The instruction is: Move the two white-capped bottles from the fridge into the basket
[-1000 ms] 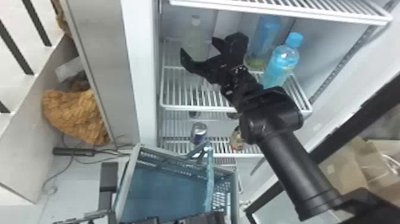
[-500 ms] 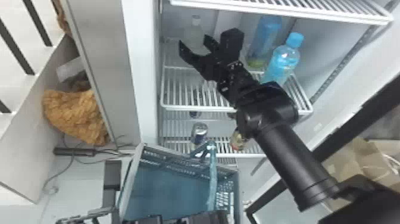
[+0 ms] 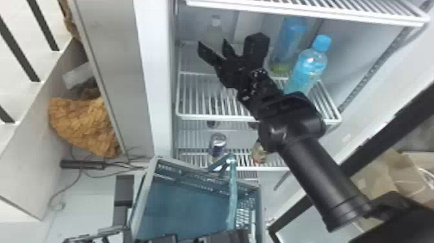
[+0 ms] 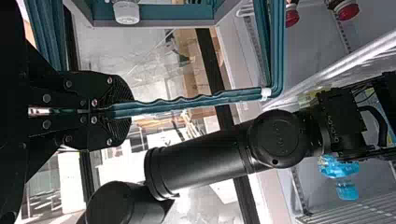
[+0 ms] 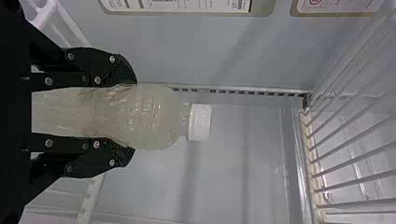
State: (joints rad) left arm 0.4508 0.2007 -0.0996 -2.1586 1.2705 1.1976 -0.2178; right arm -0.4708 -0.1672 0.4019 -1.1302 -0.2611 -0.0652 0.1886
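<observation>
While the left jaws (image 4: 122,110) pinch the handle (image 4: 196,100) of the basket (image 3: 180,203), they should keep it steady. The bottle (image 5: 152,116), upright at the shelf's (image 3: 200,117) far left, sits pinched in the right jaws (image 5: 133,115); best lift slightly, then draw it near, below the rack (image 3: 290,12). The right arm (image 3: 316,174) slants in from near right, wrist bent.

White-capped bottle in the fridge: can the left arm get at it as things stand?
Probably not: the left gripper is closed on the basket handle, and the right gripper is closed on the bottle from both sides.
</observation>
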